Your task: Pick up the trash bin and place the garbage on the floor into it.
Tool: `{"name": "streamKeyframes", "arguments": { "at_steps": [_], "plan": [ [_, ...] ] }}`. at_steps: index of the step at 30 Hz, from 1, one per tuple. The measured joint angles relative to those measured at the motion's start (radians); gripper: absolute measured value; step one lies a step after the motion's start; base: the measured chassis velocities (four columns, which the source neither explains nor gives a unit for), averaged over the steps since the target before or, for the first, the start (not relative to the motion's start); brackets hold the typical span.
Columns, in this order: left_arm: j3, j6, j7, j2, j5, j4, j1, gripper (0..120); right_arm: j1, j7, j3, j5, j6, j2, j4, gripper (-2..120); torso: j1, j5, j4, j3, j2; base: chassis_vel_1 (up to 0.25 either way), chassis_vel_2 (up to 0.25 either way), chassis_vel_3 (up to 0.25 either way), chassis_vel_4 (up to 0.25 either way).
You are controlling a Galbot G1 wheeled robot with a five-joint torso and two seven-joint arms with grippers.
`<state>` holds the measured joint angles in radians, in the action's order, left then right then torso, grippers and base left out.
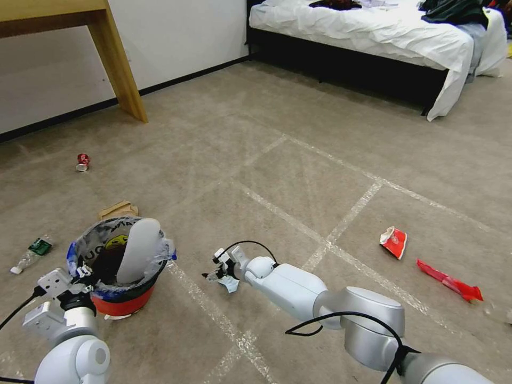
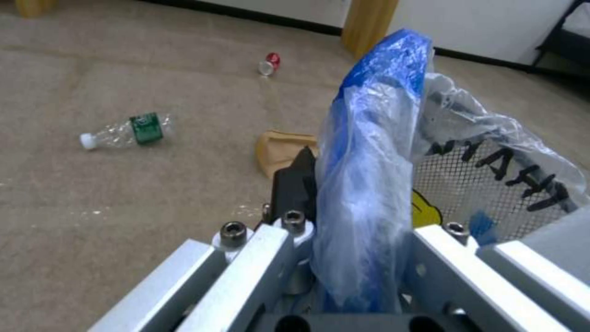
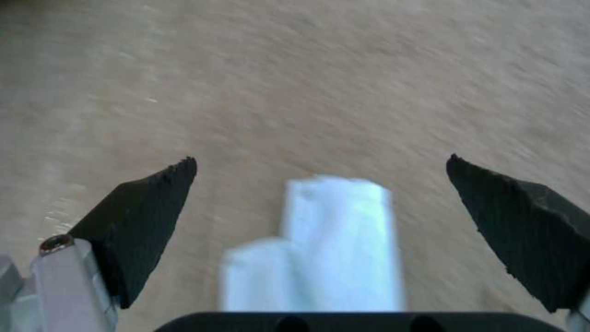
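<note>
1. Head view: at near left, left hand clamped on the near rim of the trash bin, a small red bucket with a clear, blue-edged bag. In the bin, a white foam piece leaning upright. Just right of the bin, right hand low over the floor, with a pale scrap of paper at its tips; cannot tell here how wide the fingers stand. Behind the bin, touching or almost touching, a brown carton. Far left, a red can; left of the bin, a green-labelled bottle. Well apart on the right, a red-and-white wrapper and a long red wrapper.

2. Left wrist view: fingers closed on the bag-covered rim of the bin, one black finger outside the blue plastic. Beyond, on the floor, bottle, can and carton.

3. Right wrist view: black fingers spread wide, the white scrap between them, touching neither, floor beneath.
</note>
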<state>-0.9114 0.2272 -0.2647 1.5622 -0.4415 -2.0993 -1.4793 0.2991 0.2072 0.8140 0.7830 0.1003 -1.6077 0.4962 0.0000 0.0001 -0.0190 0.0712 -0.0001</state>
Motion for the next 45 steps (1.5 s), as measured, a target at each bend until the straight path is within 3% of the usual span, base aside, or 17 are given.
{"name": "streamKeyframes", "arguments": {
  "at_steps": [11, 31, 45],
  "plan": [
    [0.008, 0.0, 0.005, 0.004, 0.012, -0.016, -0.012, 4, 0.043, -0.036, -0.033, 0.021, 0.04, -0.001, -0.005, 100, 0.0, 0.0001, 0.0009, 0.0, 0.0, 0.0, 0.0, 0.0, 0.0],
    [0.01, -0.001, 0.005, 0.006, 0.012, -0.007, -0.008, 4, 0.043, 0.041, -0.072, -0.03, 0.012, 0.0, -0.003, 100, 0.0, -0.0001, 0.0008, 0.0, 0.0, 0.0, 0.0, 0.0, 0.0],
    [0.01, -0.001, 0.004, 0.007, 0.012, -0.005, -0.004, 4, 0.049, 0.029, -0.057, -0.032, -0.013, 0.0, 0.001, 100, 0.0, -0.0001, 0.0004, 0.0, 0.0, -0.05, 0.048, 0.044, -0.045]
  ]
}}
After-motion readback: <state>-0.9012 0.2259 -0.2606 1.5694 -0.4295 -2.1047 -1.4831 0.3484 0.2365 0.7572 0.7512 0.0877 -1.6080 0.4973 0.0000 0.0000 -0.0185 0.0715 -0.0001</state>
